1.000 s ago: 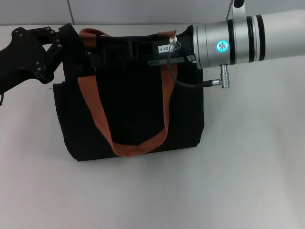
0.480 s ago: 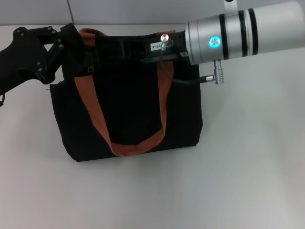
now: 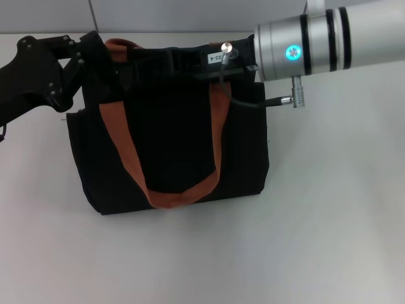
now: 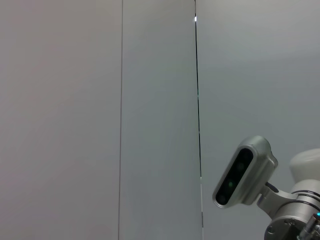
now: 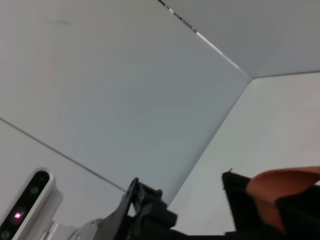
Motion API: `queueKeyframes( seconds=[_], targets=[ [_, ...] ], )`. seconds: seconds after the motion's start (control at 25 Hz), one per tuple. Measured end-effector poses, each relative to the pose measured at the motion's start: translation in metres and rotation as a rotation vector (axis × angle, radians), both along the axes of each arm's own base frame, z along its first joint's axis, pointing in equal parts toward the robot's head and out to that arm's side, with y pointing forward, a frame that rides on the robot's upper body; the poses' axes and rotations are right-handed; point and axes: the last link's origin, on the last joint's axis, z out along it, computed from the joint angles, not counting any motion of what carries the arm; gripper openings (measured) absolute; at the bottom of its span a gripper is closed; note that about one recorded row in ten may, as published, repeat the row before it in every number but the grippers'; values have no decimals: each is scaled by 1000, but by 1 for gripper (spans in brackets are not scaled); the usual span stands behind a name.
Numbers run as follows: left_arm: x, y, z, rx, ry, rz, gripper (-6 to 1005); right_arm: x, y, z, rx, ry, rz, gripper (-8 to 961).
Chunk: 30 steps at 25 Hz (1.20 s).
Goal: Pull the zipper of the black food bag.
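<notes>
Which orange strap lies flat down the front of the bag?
The long strap that loops down the front of the bag, its bend near the bottom edge. The other strap only peeks out at the top edge, beside the left gripper.

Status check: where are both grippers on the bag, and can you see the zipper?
Left gripper at black food bag top left corner. Right gripper over top edge, mid-bag. Zipper hidden behind the arms.

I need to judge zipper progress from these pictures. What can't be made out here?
- Zipper: not visible in any view; the right claw and arm cover the black food bag's top edge in the head view.
- Left claw: black against the black bag, grip unreadable.
- Wrist views: mostly walls.
</notes>
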Motion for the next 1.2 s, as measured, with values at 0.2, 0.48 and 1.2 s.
queueKeyframes(
  seconds=[0.2, 0.48, 1.2],
  targets=[
    [1, 0, 0, -2, -2, -6, 22, -9, -3, -9, -20, -24, 29, 290],
    [1, 0, 0, -2, -2, -7, 22, -14, -7, -13, -59, -31, 29, 289],
    [3, 1, 0, -2, -3, -9, 22, -7, -1, -13, -7, -41, 9, 0]
  ],
)
